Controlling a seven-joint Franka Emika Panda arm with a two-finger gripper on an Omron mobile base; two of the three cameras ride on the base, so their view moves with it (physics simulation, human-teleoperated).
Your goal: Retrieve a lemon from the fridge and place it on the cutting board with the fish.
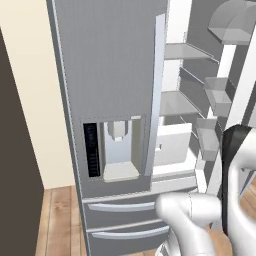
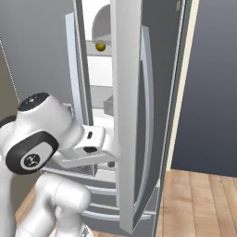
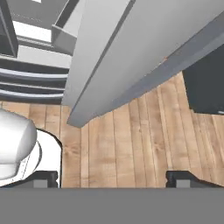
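The fridge (image 1: pixel 110 75) stands with its right door (image 2: pixel 132 115) swung open and its left door, carrying the water dispenser panel (image 1: pixel 116 150), closed. The lemon (image 2: pixel 100 46) sits on an upper shelf inside the fridge, seen through the gap beside the open door. The gripper (image 3: pixel 113 177) hangs just outside the fridge's open door, over the wooden floor (image 3: pixel 131 144), fingers spread wide apart and holding nothing.

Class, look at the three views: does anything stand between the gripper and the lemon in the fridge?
No. The open right door of the fridge stands to the side. The gripper points down at the floor beside that door's lower edge, its fingers apart and empty, while the lemon sits high on an inside shelf.
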